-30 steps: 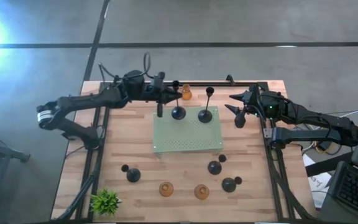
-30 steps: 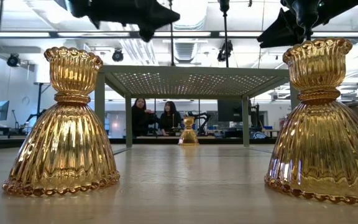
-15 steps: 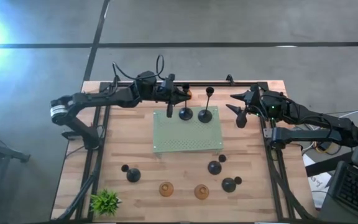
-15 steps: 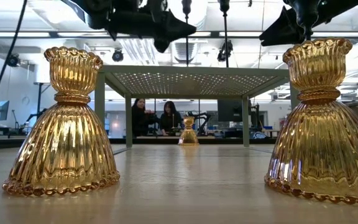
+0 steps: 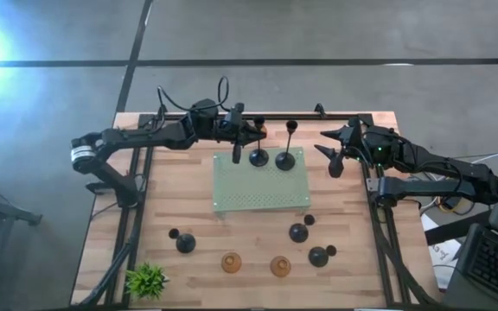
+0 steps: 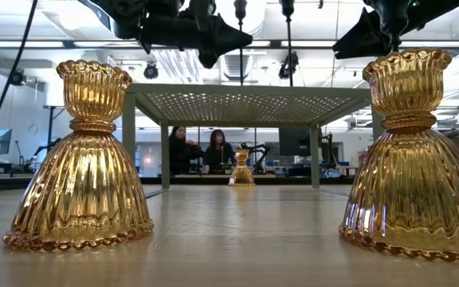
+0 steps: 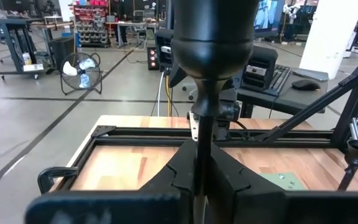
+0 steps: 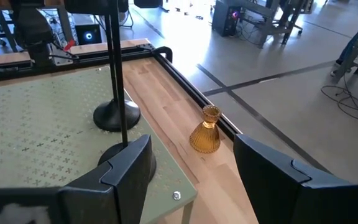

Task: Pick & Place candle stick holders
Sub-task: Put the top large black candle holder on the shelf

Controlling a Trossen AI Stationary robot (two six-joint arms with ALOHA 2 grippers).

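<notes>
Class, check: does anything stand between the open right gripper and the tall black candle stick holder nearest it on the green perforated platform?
Nothing visible does. The right gripper hangs open beside the tall black candle stick holder. The other black holder, clamped by the left gripper, stands beyond it.

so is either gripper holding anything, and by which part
The left gripper grips a tall black candle holder by its thin stem; the right gripper is open and empty.

- You had two tall holders (image 5: 258, 157) (image 5: 285, 159) standing on the raised platform (image 5: 261, 192), toward twelve o'clock.
- Three short holders (image 5: 185, 243) (image 5: 298, 231) (image 5: 318, 256) and two squat holders (image 5: 231, 261) (image 5: 280, 265) sat toward six.
- The plant (image 5: 146, 280) sat at seven.
</notes>
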